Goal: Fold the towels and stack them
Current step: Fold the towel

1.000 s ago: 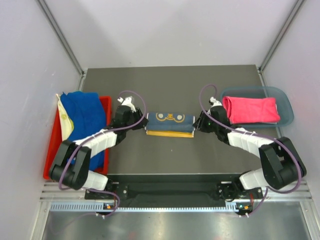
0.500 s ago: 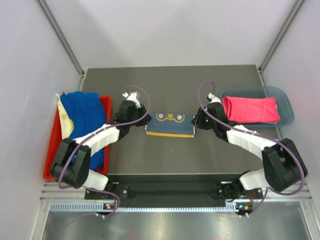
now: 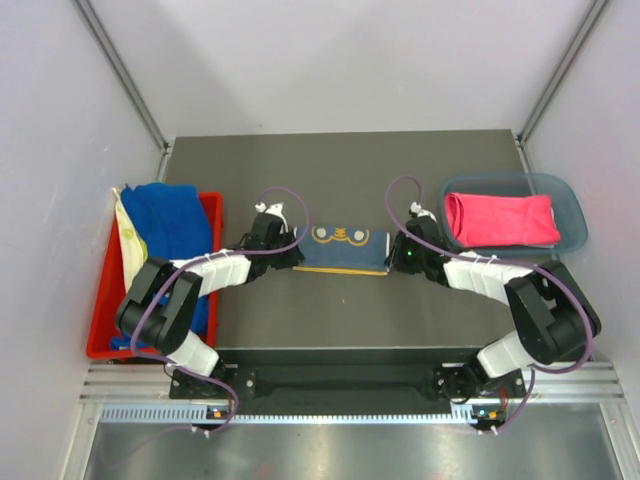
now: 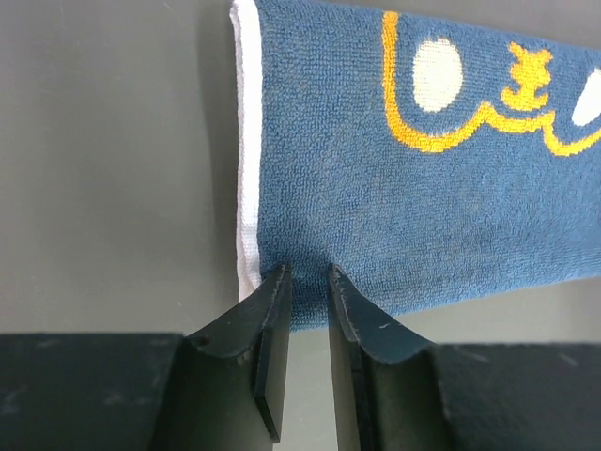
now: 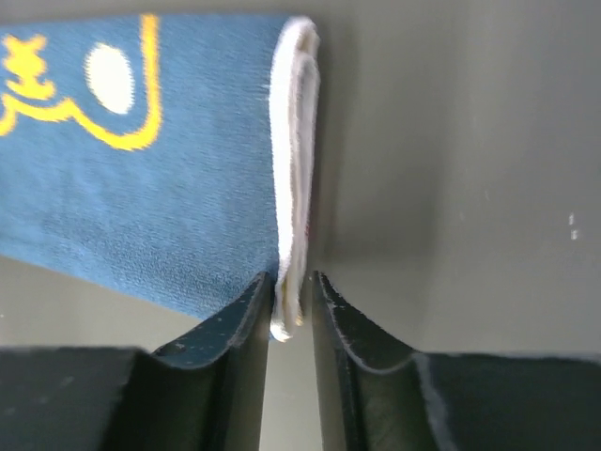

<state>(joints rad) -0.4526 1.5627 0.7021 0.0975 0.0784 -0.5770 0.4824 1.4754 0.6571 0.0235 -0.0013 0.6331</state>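
The wide yellow strip that was showing along the 6 o'clock edge of the navy towel (image 3: pixel 340 250) a second ago is now shrinking to a thin line, so the top layer is covering the lower one almost fully. Both arms are also moving in toward the towel's two near corners.

The left fingers (image 4: pixel 270 329) are narrowing at the 8 o'clock corner, with their tips touching the edge. I cannot tell if they are really pinching the cloth. The right fingers (image 5: pixel 249 315) are narrow and are at the white hem, not yet holding it, at the 4 o'clock corner.

I am judging that this fold is nearly even, and that the next fold or the lift is coming.

The navy towel is lying in the middle of the bench (image 3: pixel 340 170).

I am counting four towels:
- one navy
- one pink towel (image 3: pixel 500 220), in the one teal bin (image 3: pixel 565 190) at 3 o'clock
- one blue towel (image 3: pixel 170 225) and one cream towel (image 3: pixel 128 240), on the one red tray (image 3: pixel 212 215) at 9 o'clock
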